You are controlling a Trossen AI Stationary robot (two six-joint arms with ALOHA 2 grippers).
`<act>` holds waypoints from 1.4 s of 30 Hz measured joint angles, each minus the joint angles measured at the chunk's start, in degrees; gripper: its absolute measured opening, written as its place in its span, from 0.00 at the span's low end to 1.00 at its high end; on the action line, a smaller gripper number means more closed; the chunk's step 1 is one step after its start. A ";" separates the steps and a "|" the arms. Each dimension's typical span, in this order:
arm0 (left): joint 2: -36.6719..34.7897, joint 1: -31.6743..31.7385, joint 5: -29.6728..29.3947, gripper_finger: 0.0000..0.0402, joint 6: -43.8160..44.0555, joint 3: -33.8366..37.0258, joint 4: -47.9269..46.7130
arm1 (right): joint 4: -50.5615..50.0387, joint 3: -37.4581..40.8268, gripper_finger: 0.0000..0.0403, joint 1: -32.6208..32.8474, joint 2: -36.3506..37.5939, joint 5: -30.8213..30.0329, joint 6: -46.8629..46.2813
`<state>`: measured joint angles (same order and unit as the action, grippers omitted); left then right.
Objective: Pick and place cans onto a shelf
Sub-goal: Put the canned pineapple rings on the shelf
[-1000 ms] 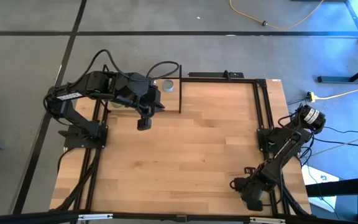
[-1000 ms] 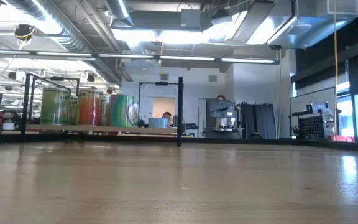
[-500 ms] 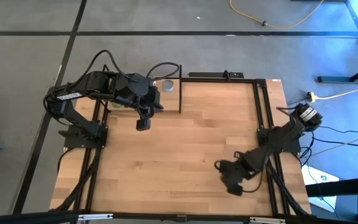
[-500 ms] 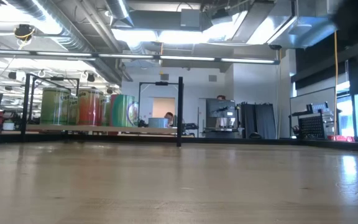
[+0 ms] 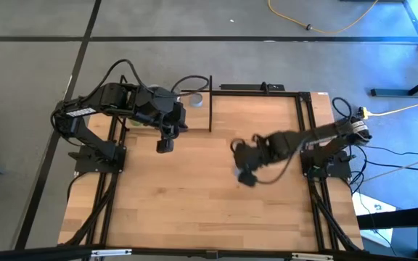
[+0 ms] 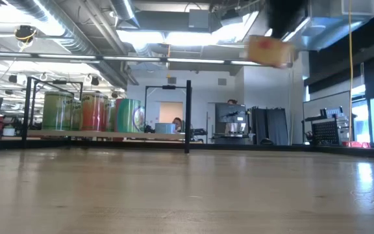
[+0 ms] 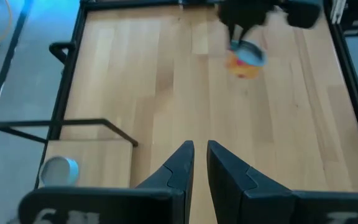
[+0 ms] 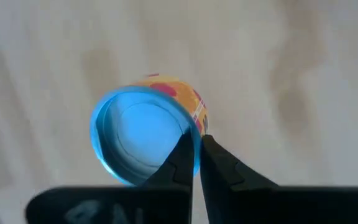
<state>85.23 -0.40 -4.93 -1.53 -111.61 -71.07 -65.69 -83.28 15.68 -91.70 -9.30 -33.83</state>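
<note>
Can (image 8: 146, 134) hangs upright, rim pinched by right gripper (image 8: 196, 144) above table (image 5: 194, 188).

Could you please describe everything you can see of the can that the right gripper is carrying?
The can is a small cylindrical tin with a blue round top that has a raised rim, and an orange-yellow label with red marks. The right gripper is shut on its rim, pinching the edge between both fingers. The low view shows the can well above the table, slightly tilted, touching nothing else. From above, a bit of the can shows beside the gripper, over the tabletop's middle, right of the shelf.
</note>
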 joint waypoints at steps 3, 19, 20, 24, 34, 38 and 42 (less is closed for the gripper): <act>0.00 -0.01 0.06 0.10 0.03 0.00 -2.25 | 2.60 -2.88 0.03 -5.33 -0.53 -2.44 5.58; -0.48 -0.02 0.11 0.10 4.23 0.00 -8.11 | 12.66 -30.39 0.03 -20.83 -15.58 -4.22 31.78; -0.73 -0.02 0.10 0.10 4.45 0.00 -8.16 | 12.44 -32.24 0.03 -21.95 -16.72 -2.89 32.62; -2.07 -0.04 0.02 0.10 4.96 0.00 -8.21 | 10.16 -38.81 0.03 -26.41 -20.94 2.06 34.25; -6.50 0.00 -4.70 0.10 8.98 -0.07 -8.65 | 6.22 -46.15 0.03 -33.43 -30.15 6.38 39.02; -7.61 -0.01 -6.65 0.10 9.11 -0.07 -8.73 | 6.32 -46.78 0.03 -34.60 -33.79 7.51 40.57; -7.76 0.00 -8.05 0.10 9.06 0.02 -8.74 | 6.68 -46.78 0.03 -35.42 -36.97 7.59 42.47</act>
<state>77.47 -0.40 -12.98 7.53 -111.59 -79.82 -59.01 -130.06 -19.75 -128.68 -1.71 8.64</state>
